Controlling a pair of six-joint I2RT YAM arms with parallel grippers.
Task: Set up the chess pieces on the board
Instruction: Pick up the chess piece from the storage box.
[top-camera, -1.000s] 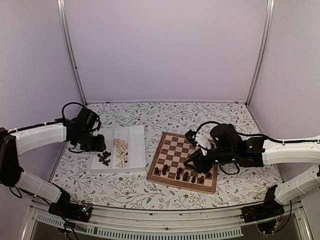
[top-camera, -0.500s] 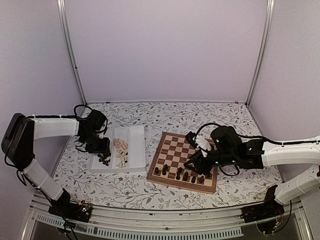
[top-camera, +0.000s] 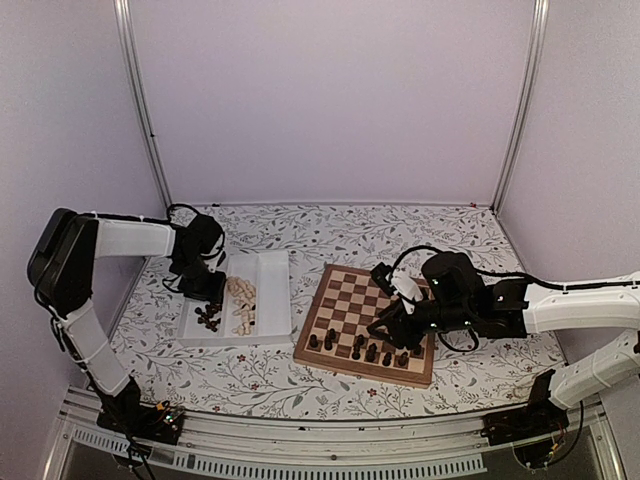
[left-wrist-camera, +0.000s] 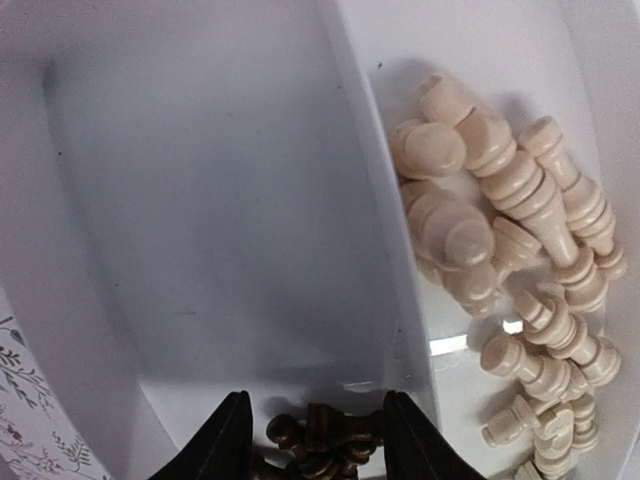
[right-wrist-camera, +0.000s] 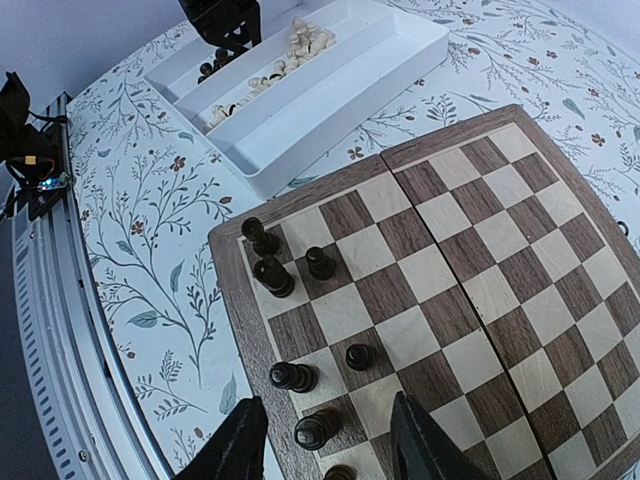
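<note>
Pale wood and dark wood lie sorted in the white tray (top-camera: 272, 290). From above, the dark heap (top-camera: 208, 318) sits at the near end of the left compartment and the pale chessmen (top-camera: 241, 303) lie in the middle one. My left gripper (top-camera: 205, 287) hangs over the left compartment, just beyond the heap. The chessboard (top-camera: 350, 290) lies to the right of the tray and apart from it, on the floral tablecloth (top-camera: 330, 235). A row of dark chessmen (top-camera: 357, 347) stands upright along the board's near edge, and my right gripper (top-camera: 385, 328) hovers over that row's right part.

In the left wrist view, my fingers (left-wrist-camera: 228, 440) stand half apart, straddling the dark heap, whose pieces lie tumbled on their sides. I cannot tell whether I touch any. Across the divider the pale chessmen lie flat, most with their long axes running from upper left to lower right.

In the right wrist view, my jaws are partly spread with nothing clamped between them. Below them the dark chessmen stand upright on squares by the board's edge, and the centre seam runs parallel to that edge.
</note>
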